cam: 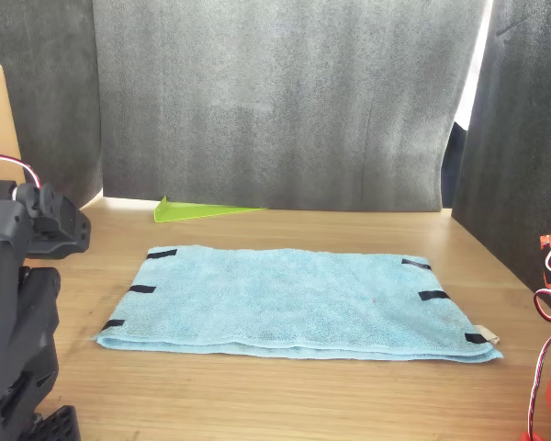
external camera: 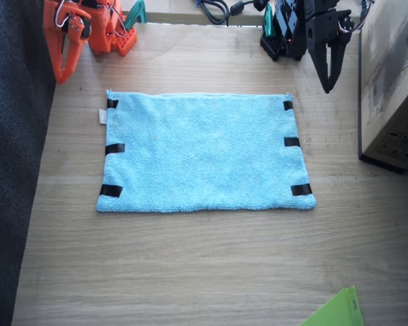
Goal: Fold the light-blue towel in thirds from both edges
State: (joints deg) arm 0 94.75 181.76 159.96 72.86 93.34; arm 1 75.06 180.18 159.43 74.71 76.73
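Flat on the middle of the wooden counter [external camera: 190, 272] lies the light-blue towel [external camera: 202, 153], its long side running from one arm to the other. Both arms wait at the far edge, away from it. The left gripper [external camera: 328, 81] and right gripper [external camera: 62, 71] point down, jaws pressed together, holding nothing.

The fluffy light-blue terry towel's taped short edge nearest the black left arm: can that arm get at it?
Probably yes: the towel lies flat, nothing rests on that edge, and the left gripper hangs just beyond it.
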